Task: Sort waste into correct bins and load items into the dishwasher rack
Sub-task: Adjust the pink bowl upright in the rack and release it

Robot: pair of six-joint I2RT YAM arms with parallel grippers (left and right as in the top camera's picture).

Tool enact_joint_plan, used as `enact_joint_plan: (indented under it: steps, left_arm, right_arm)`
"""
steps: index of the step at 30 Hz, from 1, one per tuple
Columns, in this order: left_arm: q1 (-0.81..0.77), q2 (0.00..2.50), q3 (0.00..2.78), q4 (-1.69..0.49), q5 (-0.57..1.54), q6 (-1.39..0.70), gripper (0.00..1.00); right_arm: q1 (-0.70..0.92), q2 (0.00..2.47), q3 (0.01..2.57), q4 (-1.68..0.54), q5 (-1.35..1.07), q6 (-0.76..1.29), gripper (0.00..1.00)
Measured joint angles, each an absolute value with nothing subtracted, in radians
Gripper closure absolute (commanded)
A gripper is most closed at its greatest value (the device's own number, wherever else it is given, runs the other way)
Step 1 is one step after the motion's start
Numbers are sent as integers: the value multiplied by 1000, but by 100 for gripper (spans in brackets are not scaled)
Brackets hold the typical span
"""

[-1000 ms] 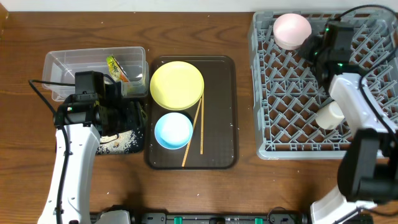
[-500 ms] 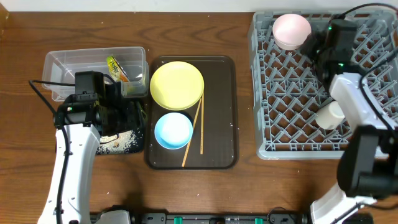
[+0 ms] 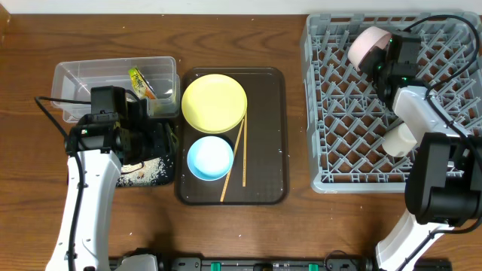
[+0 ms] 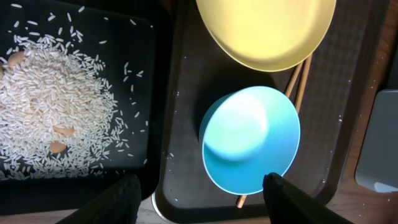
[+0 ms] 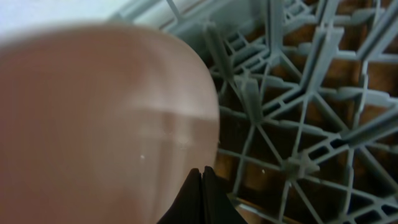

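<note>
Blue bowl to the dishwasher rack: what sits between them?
In the overhead view, two chopsticks lie just right of the blue bowl, then bare brown tray, its rim, and a strip of bare table before the dishwasher rack.

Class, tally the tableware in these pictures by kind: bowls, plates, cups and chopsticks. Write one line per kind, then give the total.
Bowls: 2 (light blue bowl, pink bowl)
Plates: 1 (yellow plate)
Cups: 1 (white cup)
Chopsticks: 2 (straight chopstick, slanted chopstick)
Total: 6
</note>
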State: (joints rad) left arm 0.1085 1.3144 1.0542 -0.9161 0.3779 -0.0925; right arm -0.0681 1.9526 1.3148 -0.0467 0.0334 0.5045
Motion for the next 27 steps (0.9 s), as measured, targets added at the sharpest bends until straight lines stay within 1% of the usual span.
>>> enact_joint_plan:
  steps: [7,17,20,24,27]
  left_arm:
    - [109,1314,1054,-916,378,-92,34]
    - [109,1314,1054,-916,378,-93,34]
    - [109,1314,1054,-916,378,-93,34]
    - [109,1314,1054,-916,378,-93,34]
    - [109,1314,1054,-916,378,-93,34]
  right_arm:
    - [-68,1870,1314,-44,36,420,99]
    - [-68,1778,1314,-55,26,378,99]
    - [-68,1777,1314,2,-37,373,99]
    - [-68,1773,1314,98,-178,356,99]
    - [-65,1766,1314,106,-269,342,99]
